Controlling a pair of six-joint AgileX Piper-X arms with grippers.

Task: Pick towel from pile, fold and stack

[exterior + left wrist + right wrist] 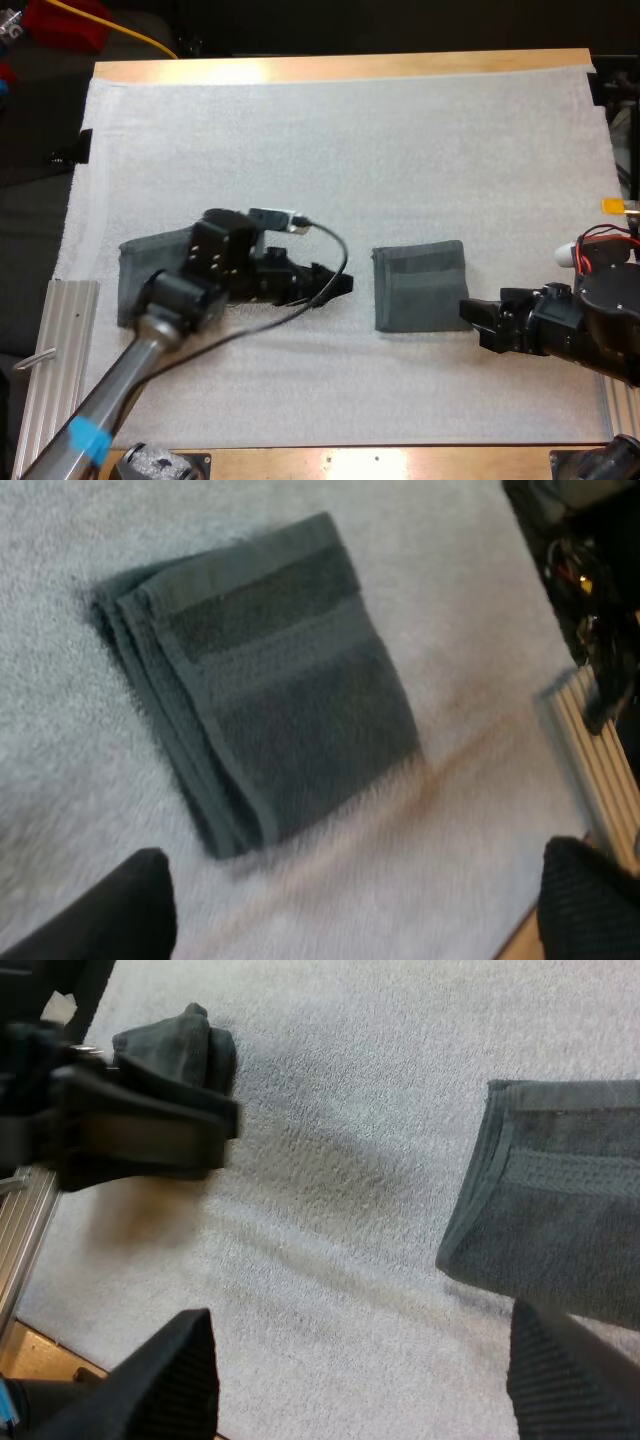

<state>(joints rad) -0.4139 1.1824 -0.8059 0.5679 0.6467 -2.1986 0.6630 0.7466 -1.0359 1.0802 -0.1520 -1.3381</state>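
Note:
A folded dark grey-green towel (420, 286) lies flat on the white mat (330, 150), right of centre. A crumpled towel (142, 272) of the same colour sits at the mat's left, partly hidden by my left arm. My left gripper (340, 284) points right, between the two towels and a short way from the folded one. In the left wrist view its fingers (130, 910) stand apart over bare mat, just short of the folded towel (260, 680). My right gripper (474, 324) is well above the folded towel's near right corner, open.
A ribbed aluminium plate (55, 365) lies at the mat's near left edge. The right wrist view shows my left gripper (130, 1130) in front of the crumpled towel (180, 1048). Bare mat stretches behind both towels.

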